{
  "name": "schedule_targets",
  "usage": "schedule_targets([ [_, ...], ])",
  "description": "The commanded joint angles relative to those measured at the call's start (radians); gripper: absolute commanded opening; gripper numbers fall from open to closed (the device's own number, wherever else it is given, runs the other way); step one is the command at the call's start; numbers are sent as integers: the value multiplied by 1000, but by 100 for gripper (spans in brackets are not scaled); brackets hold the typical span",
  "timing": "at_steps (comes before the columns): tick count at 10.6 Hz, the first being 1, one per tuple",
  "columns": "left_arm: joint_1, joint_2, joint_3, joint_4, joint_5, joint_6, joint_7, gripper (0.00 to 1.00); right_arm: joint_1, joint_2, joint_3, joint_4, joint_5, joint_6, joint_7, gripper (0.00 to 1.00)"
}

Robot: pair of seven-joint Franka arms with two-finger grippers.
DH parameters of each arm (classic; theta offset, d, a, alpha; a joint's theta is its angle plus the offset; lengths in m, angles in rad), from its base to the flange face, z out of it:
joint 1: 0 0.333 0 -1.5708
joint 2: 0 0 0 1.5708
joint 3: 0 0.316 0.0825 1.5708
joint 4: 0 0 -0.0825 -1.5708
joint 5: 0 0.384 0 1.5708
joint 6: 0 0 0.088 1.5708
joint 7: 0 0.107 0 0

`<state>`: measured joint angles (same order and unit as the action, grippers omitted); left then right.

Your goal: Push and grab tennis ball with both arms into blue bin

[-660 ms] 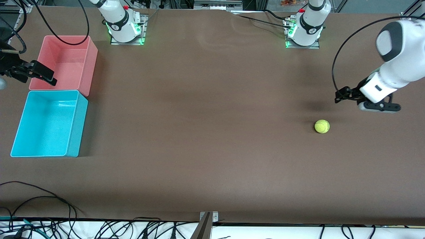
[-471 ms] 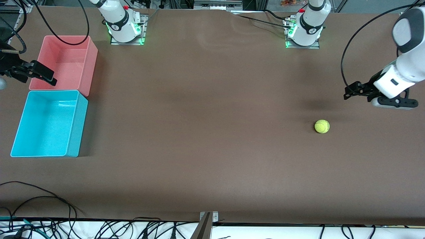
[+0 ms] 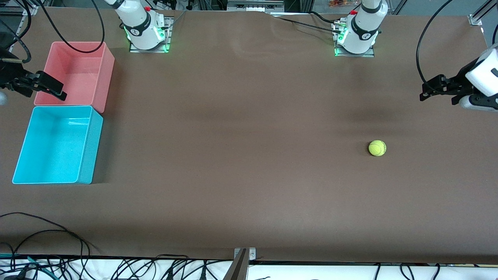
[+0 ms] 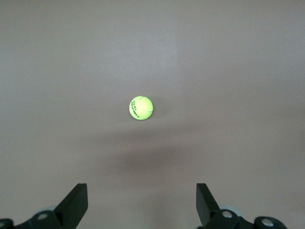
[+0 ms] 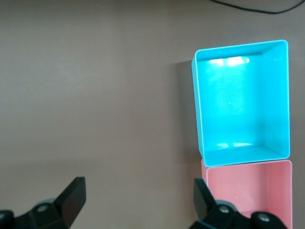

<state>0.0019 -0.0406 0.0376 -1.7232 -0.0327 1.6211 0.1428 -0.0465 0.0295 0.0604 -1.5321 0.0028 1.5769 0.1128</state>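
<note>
The yellow-green tennis ball (image 3: 377, 148) lies alone on the brown table toward the left arm's end, and also shows as the ball (image 4: 141, 108) in the left wrist view. My left gripper (image 4: 141, 196) hangs open and empty in the air, well apart from the ball, at the table's left-arm end (image 3: 476, 103). The blue bin (image 3: 92, 147) stands at the right arm's end; it shows empty as the bin (image 5: 242, 105) in the right wrist view. My right gripper (image 5: 138, 192) waits open and empty beside the pink bin.
A pink bin (image 3: 108, 74) of the same size touches the blue bin's side, farther from the front camera. Both arm bases (image 3: 146, 33) (image 3: 356, 37) stand along the back edge. Loose black cables (image 3: 46, 229) lie at the front corner near the bins.
My left arm has risen almost straight up, higher above the table. The ball, bins and right arm have not moved.
</note>
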Motion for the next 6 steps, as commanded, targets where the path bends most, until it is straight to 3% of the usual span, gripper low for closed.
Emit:
schedule_targets([
  [1,23,41,-90,140,28,-76,-86,100,-9,10,2,30,-15,-28,-12,100],
  [6,-5,50,-93,183,19,-90,-146,100,-9,7,-14,32,-15,-31,-15,100],
])
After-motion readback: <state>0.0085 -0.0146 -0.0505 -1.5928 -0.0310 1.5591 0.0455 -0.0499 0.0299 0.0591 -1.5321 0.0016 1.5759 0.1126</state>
